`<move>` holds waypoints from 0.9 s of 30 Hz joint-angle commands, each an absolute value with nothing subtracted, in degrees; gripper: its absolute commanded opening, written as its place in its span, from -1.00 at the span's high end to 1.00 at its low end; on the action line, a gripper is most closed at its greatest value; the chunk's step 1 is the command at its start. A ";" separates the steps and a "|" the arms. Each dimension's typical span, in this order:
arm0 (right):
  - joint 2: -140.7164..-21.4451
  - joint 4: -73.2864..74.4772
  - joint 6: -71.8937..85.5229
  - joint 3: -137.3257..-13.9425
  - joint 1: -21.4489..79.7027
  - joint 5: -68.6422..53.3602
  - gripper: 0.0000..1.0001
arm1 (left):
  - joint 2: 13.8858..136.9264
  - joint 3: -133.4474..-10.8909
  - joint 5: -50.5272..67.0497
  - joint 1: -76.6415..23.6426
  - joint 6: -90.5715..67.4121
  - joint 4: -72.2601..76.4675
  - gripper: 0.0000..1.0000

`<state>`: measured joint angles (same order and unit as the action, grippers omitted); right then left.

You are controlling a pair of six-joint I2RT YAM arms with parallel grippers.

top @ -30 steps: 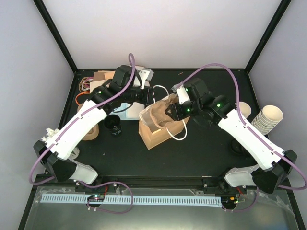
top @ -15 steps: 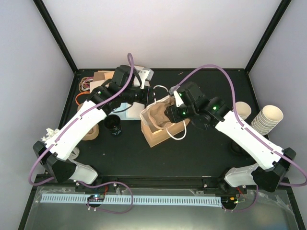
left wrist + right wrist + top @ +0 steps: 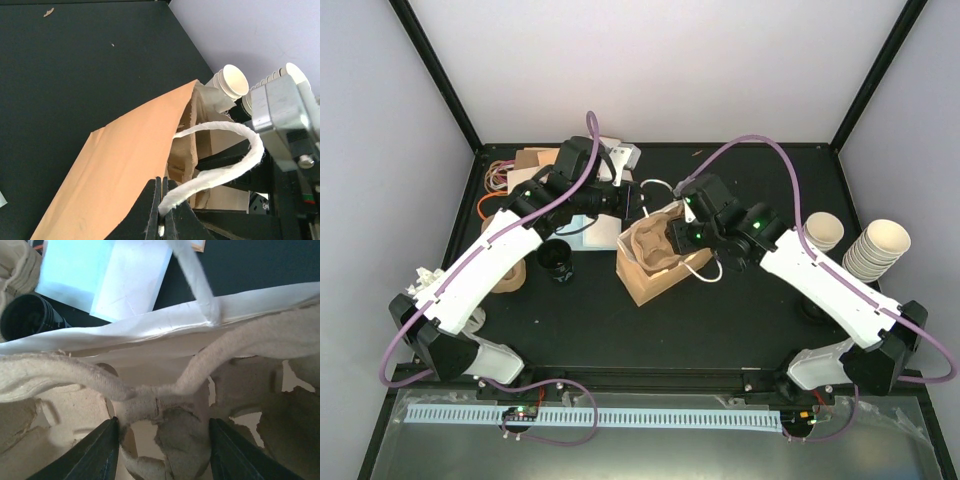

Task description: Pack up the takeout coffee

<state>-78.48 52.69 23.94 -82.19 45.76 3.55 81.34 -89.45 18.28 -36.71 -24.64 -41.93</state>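
A brown paper bag [image 3: 642,283] stands open mid-table with a grey pulp cup carrier [image 3: 655,245] inside it. My left gripper [image 3: 628,198] is shut on the bag's white handle [image 3: 235,167], pinching its end between the black fingers [image 3: 150,200]. My right gripper [image 3: 672,238] reaches into the bag mouth; its jaws [image 3: 162,425] press both sides of the carrier's centre post [image 3: 185,440]. The takeout coffee [image 3: 557,260], black lid up, stands left of the bag beside my left forearm, and its black lid [image 3: 25,315] shows past the bag wall.
Stacked cream cups [image 3: 878,245] and a shorter stack [image 3: 825,228] sit at the right edge, also behind the bag [image 3: 234,81]. A pale blue-white sheet [image 3: 100,275] lies behind the bag. Cardboard and cables [image 3: 515,165] crowd the back left corner.
My right gripper has moved left and a little back with the carrier, deeper over the bag mouth, and the bag has shifted slightly right. The left arm has held still.
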 commanded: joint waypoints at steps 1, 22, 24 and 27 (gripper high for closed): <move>-77.52 51.76 22.18 -80.68 47.05 7.87 -0.02 | 80.00 -89.99 18.53 -36.55 -24.45 -40.84 0.97; -77.17 53.29 17.42 -75.78 51.46 12.19 -0.01 | 80.44 -91.98 15.90 -36.30 -23.66 -40.41 0.97; -77.29 53.64 16.80 -75.55 51.58 12.02 0.01 | 80.51 -92.19 15.49 -36.31 -23.81 -40.39 0.97; -77.27 54.69 16.01 -75.82 51.66 12.46 0.03 | 80.72 -92.79 15.09 -36.32 -24.10 -40.32 0.97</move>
